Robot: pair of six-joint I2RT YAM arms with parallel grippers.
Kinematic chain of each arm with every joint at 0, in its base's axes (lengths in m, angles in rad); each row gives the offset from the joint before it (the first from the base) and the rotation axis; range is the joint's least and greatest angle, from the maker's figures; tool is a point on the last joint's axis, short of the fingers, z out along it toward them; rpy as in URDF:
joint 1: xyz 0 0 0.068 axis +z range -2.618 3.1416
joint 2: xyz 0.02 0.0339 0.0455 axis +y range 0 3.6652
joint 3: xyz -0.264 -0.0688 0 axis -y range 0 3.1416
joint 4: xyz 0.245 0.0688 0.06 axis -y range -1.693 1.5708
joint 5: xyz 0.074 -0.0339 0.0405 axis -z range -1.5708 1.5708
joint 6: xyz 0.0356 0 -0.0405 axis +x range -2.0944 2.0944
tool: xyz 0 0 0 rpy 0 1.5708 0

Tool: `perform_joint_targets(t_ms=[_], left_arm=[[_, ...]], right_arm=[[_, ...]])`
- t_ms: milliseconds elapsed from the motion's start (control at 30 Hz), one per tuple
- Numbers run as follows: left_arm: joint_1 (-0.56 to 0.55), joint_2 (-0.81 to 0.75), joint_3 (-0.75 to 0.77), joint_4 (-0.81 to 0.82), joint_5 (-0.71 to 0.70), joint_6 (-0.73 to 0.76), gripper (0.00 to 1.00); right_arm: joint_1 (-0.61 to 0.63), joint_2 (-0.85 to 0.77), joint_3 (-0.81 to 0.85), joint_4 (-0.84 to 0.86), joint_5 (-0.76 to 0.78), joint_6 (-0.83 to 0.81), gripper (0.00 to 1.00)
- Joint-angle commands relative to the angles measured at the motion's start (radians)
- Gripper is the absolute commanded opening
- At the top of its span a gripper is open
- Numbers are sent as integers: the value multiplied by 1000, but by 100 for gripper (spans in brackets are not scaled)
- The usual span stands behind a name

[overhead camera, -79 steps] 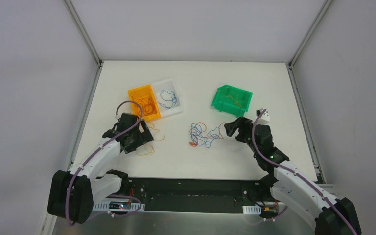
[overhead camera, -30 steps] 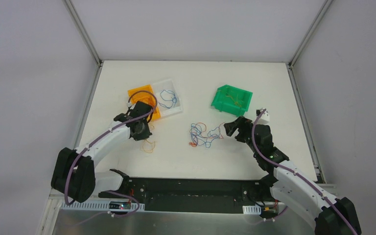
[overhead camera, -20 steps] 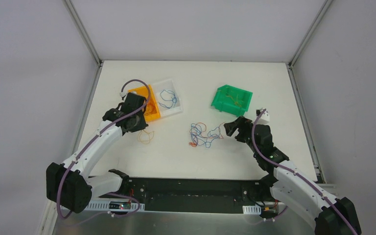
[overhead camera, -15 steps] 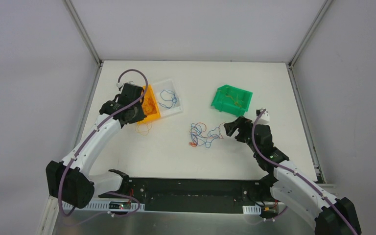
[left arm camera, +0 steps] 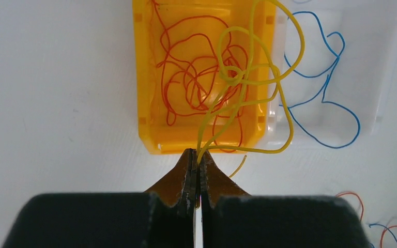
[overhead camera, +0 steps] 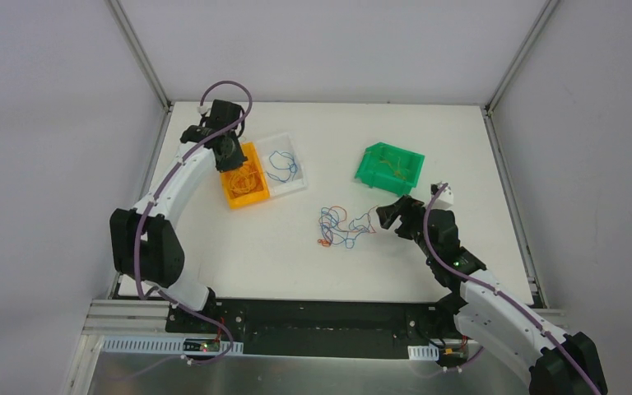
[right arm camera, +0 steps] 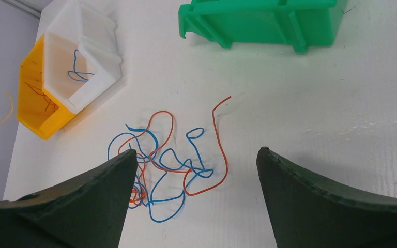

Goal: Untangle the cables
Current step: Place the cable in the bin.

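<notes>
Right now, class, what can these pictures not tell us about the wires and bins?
- Green bin contents: right wrist view shows only its outer wall.
- Gripped end of the yellow wire: hidden inside the left end effector.
- White bin: cut off by the left wrist view's edge.

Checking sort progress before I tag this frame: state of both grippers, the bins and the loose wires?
left gripper: shut on yellow wire.
yellow wire: one end pinched, loops dangling free.
orange bin: holds orange-red wires.
clear bin: holds a blue wire.
green bin: holds one thin strand.
tangle: red and blue wires intertwined, ungripped.
right gripper: open, empty, hovering by the tangle.
</notes>
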Motion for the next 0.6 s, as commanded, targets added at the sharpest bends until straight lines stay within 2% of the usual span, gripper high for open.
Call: perform_joint_targets(t_ms=[0,333,467,567], left_arm=[[24,86,85,17,29,14,0],[37,320,149,56,-56,29,0],[37,389,106,110,-34,6,0],[37,350,36,176,-43,-1,0]], right_arm=[[-3,-7,7,29,1,1,89],[-3,-3,4,32,-2,5,89],[-3,3,6,35,-2,6,89],[-3,4,4,35,-2,6,89]])
